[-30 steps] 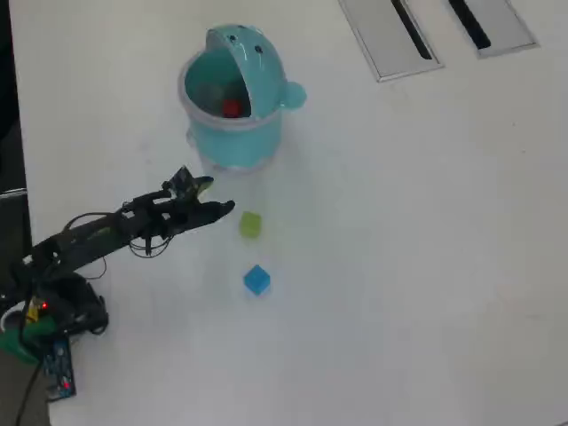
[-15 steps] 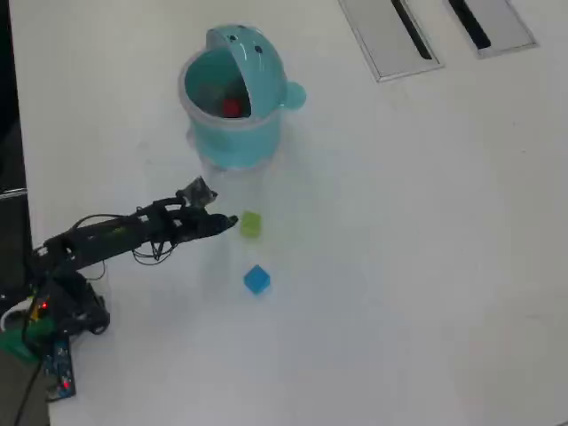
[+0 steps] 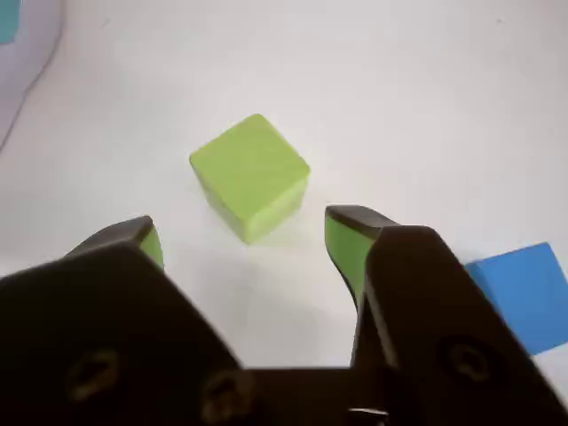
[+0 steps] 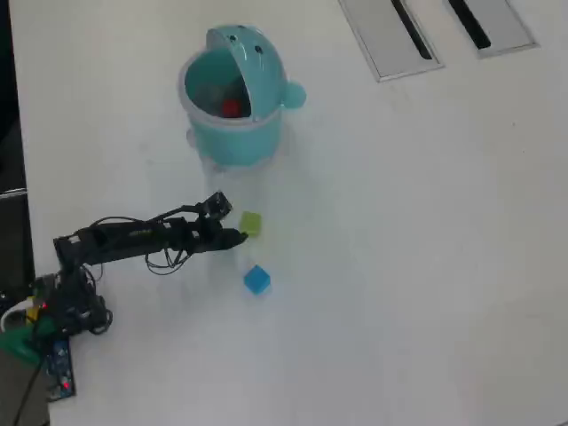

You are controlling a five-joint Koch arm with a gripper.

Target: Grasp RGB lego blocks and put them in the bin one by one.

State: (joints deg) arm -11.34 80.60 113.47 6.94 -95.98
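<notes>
A yellow-green block (image 3: 251, 175) (image 4: 251, 224) lies on the white table, just ahead of my gripper (image 3: 241, 232) (image 4: 232, 229). The gripper is open, its two green-padded jaws spread wider than the block, with nothing between them. A blue block (image 3: 526, 293) (image 4: 256, 280) rests on the table to the right of the jaws in the wrist view. The light teal bin (image 4: 232, 98) stands at the back with its lid flipped up. A red block (image 4: 232, 108) lies inside it.
Two flat grey slotted panels (image 4: 390, 37) lie at the top right of the overhead view. The arm's base and cables (image 4: 53, 319) sit at the table's left edge. The bin's edge (image 3: 9, 19) shows at the wrist view's top left corner.
The arm has stretched out and swung down from near the bin toward the yellow-green block, so the gripper now sits right beside it. The blocks and bin have not moved.
</notes>
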